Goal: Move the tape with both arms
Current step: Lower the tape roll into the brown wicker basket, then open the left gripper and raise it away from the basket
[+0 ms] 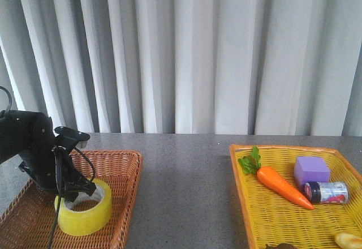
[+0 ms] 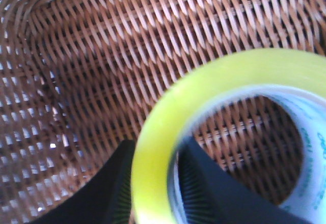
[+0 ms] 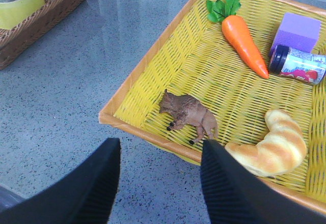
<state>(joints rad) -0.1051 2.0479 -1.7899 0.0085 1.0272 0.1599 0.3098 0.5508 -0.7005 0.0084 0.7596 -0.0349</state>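
Tape (image 1: 83,208) in brown basket (image 1: 121,164); left end effector (image 2: 155,191) straddles its wall, contact uncertain. Stiff, light, slick: wall grip suits. Right end effector (image 3: 158,183) open, empty.

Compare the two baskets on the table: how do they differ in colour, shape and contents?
The left basket is reddish-brown wicker; the right basket is yellow with an orange rim. The left one has taller walls, the right one is shallow like a tray. The left holds only the tape, gripped by the left end effector; the right holds a carrot, purple block, jar, toy animal and croissant. Both are woven.
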